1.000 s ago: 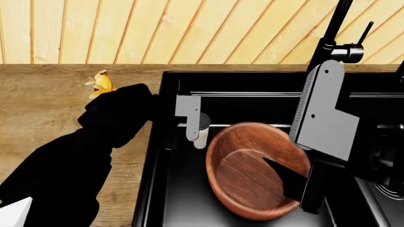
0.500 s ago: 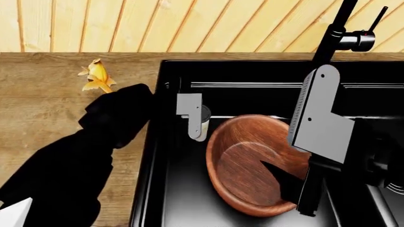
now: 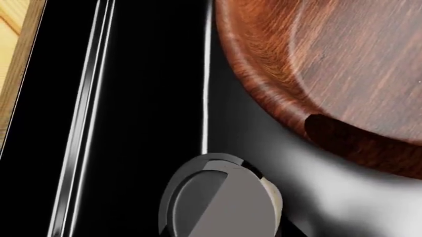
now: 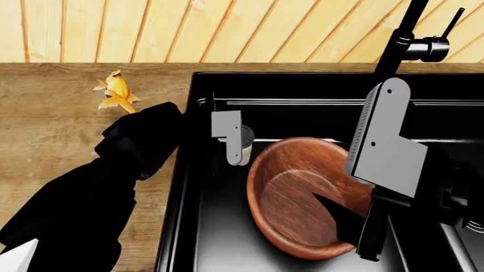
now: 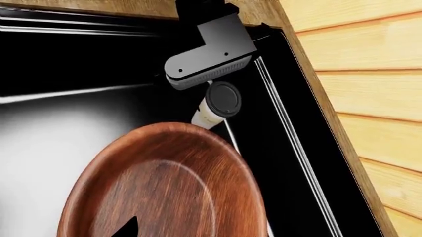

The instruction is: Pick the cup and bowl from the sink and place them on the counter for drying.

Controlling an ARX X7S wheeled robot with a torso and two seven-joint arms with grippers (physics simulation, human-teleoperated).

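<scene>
The bowl [image 4: 306, 198] is found in the left basin of the sink [image 4: 198, 187], tilted, with its open face turned up and toward the head camera; it is also seen in the right wrist view [image 5: 165, 182] and the left wrist view [image 3: 329, 69]. The cup [image 4: 244, 144] stands upright just beside the bowl's rim, near the basin's left wall, its black lid [image 5: 224, 98] and white body being visible from the right wrist. The left hand [image 4: 230, 141] is lowered into the basin at the cup, with one grey finger [image 5: 207, 61] set against the cup's side; a second finger cannot be made out, so whether the cup is gripped cannot be told. The right hand [image 4: 363, 226] is held over the bowl's right side, with a dark fingertip [image 4: 340, 212] seen inside the bowl; whether it is released or clenched cannot be told. A yellow object [image 4: 117, 93] lies on the worktop [image 4: 53, 113], left of the sink. The faucet [image 4: 408, 34] rises at the sink's rear right.
</scene>
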